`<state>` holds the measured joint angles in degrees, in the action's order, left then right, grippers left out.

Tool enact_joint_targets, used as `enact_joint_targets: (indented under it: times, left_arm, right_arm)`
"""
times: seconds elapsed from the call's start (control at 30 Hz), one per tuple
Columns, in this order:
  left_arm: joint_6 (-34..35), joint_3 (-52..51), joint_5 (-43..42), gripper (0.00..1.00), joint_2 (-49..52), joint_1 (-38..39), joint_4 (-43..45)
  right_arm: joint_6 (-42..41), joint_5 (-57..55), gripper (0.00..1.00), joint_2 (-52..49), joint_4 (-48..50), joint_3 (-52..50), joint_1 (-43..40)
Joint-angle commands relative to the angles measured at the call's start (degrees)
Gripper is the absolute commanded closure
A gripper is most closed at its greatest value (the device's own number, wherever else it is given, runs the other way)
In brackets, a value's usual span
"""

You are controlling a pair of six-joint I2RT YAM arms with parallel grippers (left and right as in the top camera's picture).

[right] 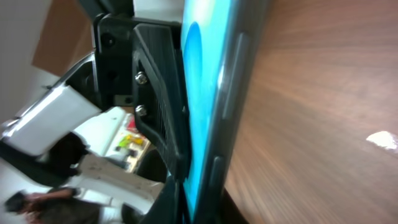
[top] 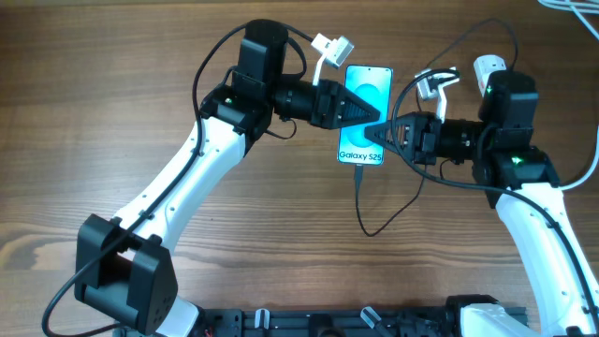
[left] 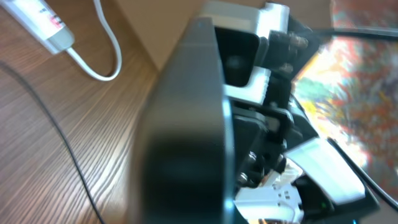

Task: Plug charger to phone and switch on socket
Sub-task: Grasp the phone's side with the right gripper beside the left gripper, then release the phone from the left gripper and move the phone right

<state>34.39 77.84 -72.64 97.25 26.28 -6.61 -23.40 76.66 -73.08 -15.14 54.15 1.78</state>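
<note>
Left gripper (top: 376,112) is reaching over the right half of the phone (top: 359,92), and the right gripper (top: 393,124) is meeting it from the opposite side at the phone's right edge. In the overhead view both are tapering to a point with no gap showing. Both are pinching the phone. In the right wrist view a ribbed black finger (right: 158,106) is lying against the blue screen, and it is unclear which gripper owns it.

The phone is facing screen-up over the far middle of the table (top: 281,262). The charger (top: 361,201) is running down from the phone's bottom edge, then looping toward the right arm (top: 524,197).

Judgement: the cable is already in the phone, and the phone is passing from the left gripper to the right. The next move calls for confirming the connector is seated, then freeing one gripper to press the switch on the socket (top: 483,70). The left gripper is the likelier choice, though the socket is lying just behind the right arm.

The connector tip is too small to make out. The right arm is covering most of the socket. The left wrist view is showing only one end of the socket and its white cord (left: 102,59). The switch is appearing nowhere. A blurred black mass (left: 180,130) is blocking the middle of that view.
</note>
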Motion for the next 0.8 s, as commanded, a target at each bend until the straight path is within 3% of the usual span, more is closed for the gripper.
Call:
enact_joint_targets:
  times: [0.0,0.07,0.13,0.2,0.3,0.33,0.37,0.57,0.77]
  left_arm:
    - [2.0,0.0,1.4,0.96,-0.9,0.3,-0.6]
    - [2.0,0.0,1.8,0.87,-0.9,0.3,-0.6]
    - [2.0,0.0,3.2,0.57,-0.9,0.3,-0.7]
    - [2.0,0.0,5.5,0.39,-0.9,0.3,-0.7]
    - [2.0,0.0,8.4,0.3,-0.9,0.2,-0.7]
    - [2.0,0.0,9.1,0.11,-0.9,0.0,-0.7]
    - [2.0,0.0,9.7,0.04,-0.9,-0.2,-0.9]
    - [2.0,0.0,13.0,0.0,-0.9,-4.2,-3.5]
    - [2.0,0.0,27.0,0.0,-0.9,-8.5,-15.1]
  right_arm:
    - [2.4,-2.6,0.96,0.1,1.0,0.9,0.5]
    - [2.3,-2.6,0.96,0.1,1.0,0.9,0.5]
    - [2.3,-3.5,0.96,0.1,0.9,0.9,0.5]
    - [2.3,-3.9,0.96,0.1,0.9,0.9,0.5]
    - [2.3,-3.9,0.96,0.1,0.9,0.9,0.5]
    - [2.2,-4.1,0.96,0.1,0.9,0.9,0.5]
    - [2.2,-4.9,0.96,0.1,0.7,0.9,0.5]
    - [4.5,-17.1,0.96,0.1,-7.0,0.9,0.5]
    - [10.1,-37.4,0.96,0.0,-17.4,0.9,0.5]
